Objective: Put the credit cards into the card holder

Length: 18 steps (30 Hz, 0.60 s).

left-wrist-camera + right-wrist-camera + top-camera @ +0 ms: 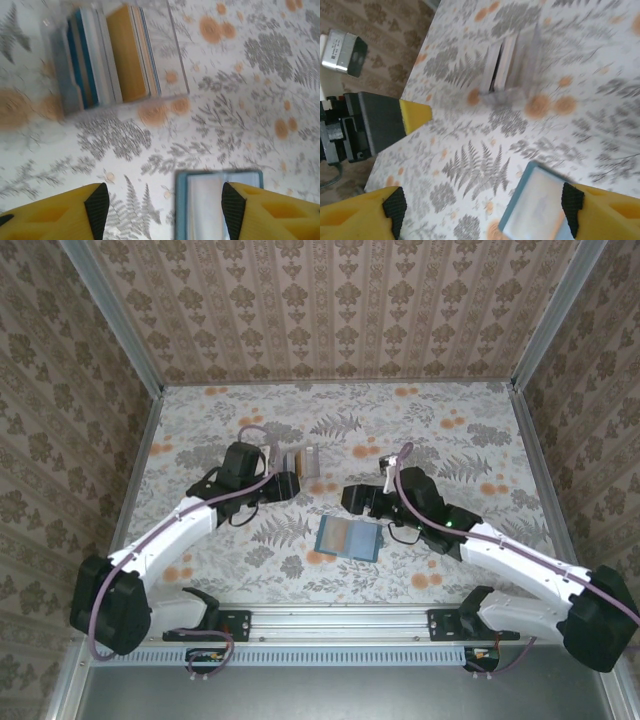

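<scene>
The credit cards (132,52) stand in the clear box (312,462), far-middle on the worktop (450,440), and with left claw (165,205) and right claw (482,210) both spread empty, this looks like the approach, calling next for a grasp of a card.

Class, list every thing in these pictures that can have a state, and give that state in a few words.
clear box: upright on the table, loaded with cards.
yellow-orange card: standing on edge in the clear box.
blue card: standing on edge in the clear box.
card holder: flat on the table, ungripped.
left claw: open, empty.
right claw: open, empty.
</scene>
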Tool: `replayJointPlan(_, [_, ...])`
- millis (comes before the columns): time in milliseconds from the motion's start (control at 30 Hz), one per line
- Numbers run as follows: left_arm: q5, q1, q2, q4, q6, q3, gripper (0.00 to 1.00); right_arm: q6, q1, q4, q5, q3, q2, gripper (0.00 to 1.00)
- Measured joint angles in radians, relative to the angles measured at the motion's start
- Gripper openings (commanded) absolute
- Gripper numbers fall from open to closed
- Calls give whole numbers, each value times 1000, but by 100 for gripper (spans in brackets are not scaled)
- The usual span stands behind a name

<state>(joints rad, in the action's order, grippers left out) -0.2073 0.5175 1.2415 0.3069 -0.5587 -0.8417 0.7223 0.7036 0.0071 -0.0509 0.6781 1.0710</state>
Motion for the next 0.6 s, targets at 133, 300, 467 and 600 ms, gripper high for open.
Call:
replayJointPlan(133, [37,-17,63,16,14,-72,65,-43,-2,-49,80,39,45,85])
replayJointPlan(300, [5,-109,85,17,10,-85,66,-87,-6,-163,87,274,298,79])
replayJointPlan(467, [-53,-247,58,24,0,-57,67,-95,-7,-169,-1,484,538,75])
replayJointPlan(600, [-89,-324,-43,39,-6,34,70,-90,-7,-180,-42,626,699,73])
